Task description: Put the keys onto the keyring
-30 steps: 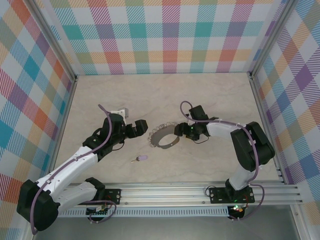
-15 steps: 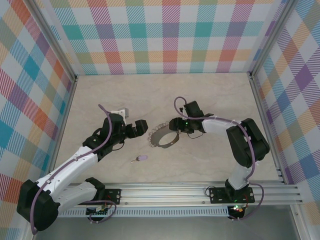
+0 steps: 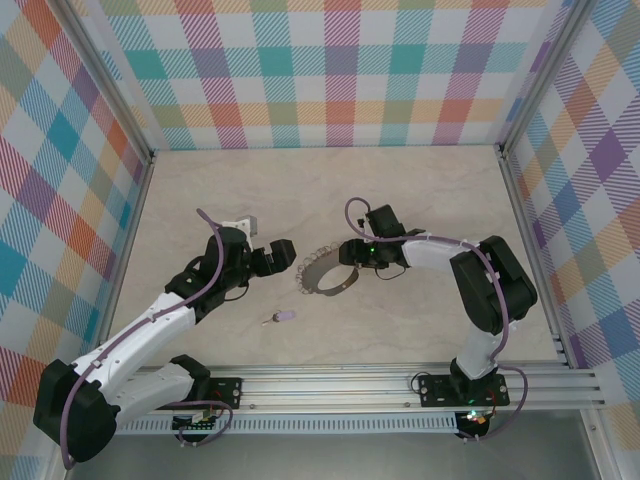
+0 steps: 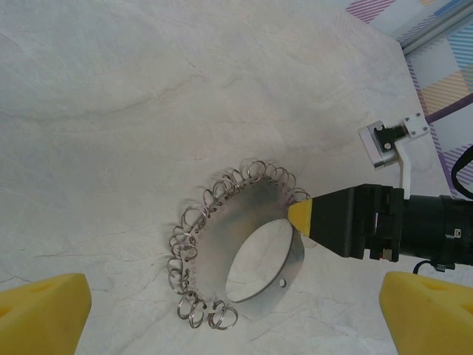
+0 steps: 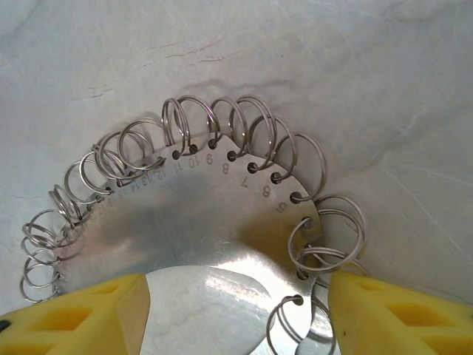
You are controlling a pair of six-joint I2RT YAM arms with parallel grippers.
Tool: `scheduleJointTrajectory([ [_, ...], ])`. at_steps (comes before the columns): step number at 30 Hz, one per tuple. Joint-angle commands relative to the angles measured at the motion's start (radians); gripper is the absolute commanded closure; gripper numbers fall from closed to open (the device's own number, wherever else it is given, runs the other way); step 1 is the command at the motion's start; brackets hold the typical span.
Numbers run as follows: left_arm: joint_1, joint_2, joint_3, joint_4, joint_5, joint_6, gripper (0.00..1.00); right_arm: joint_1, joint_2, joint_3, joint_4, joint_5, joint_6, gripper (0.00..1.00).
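Keyring (image 3: 322,276) position: centre of the marbled table (image 3: 430,200), directly between the two grippers. The part is a thin grey metal hoop with a large central opening. Small silvery split rings (image 5: 194,124) pass through numbered holes along its rim. They fringe the far and left portions of the rim, while the near-right portion is bare.

Right gripper (image 5: 236,314) state: jaws partly spread, one yellow finger on each side of the hoop, with the hoop's central opening lying between them. In the left wrist view one yellow fingertip meets the hoop's far-right rim. Whether the pads actually clamp the metal cannot be determined from the pictures. The right gripper's arm reaches in from the right.

Left gripper (image 4: 233,314) state: jaws spread to full width, nothing between them. It sits just to the left of the keyring, apart from it, pointing toward it.

Key (image 3: 282,317) position: flat on the table, to the near-left of the keyring and on the near side of the left gripper, apart from both. Its lilac head lies to the right and its short thin shaft points left. Neither gripper touches the key, and it is not threaded on the keyring.
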Motion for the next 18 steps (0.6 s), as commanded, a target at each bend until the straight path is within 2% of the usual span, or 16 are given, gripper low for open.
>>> scheduleJointTrajectory([
  [1,-0.012,-0.022,0.012,0.031,0.014,0.015,0.00,0.008,0.006,-0.011,-0.012,0.024,-0.042,0.35],
  [9,-0.015,-0.032,0.012,0.031,0.012,0.012,0.00,0.010,0.042,0.005,-0.021,-0.004,-0.045,0.35],
  [18,-0.017,-0.038,0.009,0.030,0.008,0.017,0.00,0.059,-0.013,-0.066,-0.002,-0.046,0.001,0.35],
])
